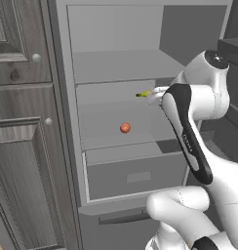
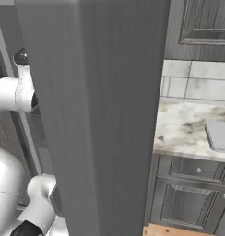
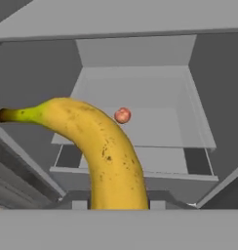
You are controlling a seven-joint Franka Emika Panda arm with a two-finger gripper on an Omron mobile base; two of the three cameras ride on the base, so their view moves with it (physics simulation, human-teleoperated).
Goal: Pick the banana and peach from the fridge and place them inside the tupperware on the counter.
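Your banana (image 3: pixel 109 156) rides in the jaws, which pinch its lower end while the rest curves up and away, stalk tip poking out past the wrist in the left base view; that long overhang is your first risk, since a quick swing could lever the fruit round in the grip or shake it loose. Your second is the fridge (image 1: pixel 116 58) itself: the hand sits at the mouth of the compartment, with shelf edges and the side wall close by, and the tall grey fridge door (image 2: pixel 96 115) stands between the arm and the table (image 2: pixel 183 126), so a careless retreat could knock the banana against any of them. The peach (image 1: pixel 125 128) waits on the shelf below, well apart from the hand, and should not be disturbed. The tupperware (image 2: pixel 220 134) lies on the table at the far right edge of the right base view, well away, so you face a long carry. Your arm reaches up from the lower right of the left base view, forearm raised steeply, wrist bent towards the shelves and the hand looking down into the fridge
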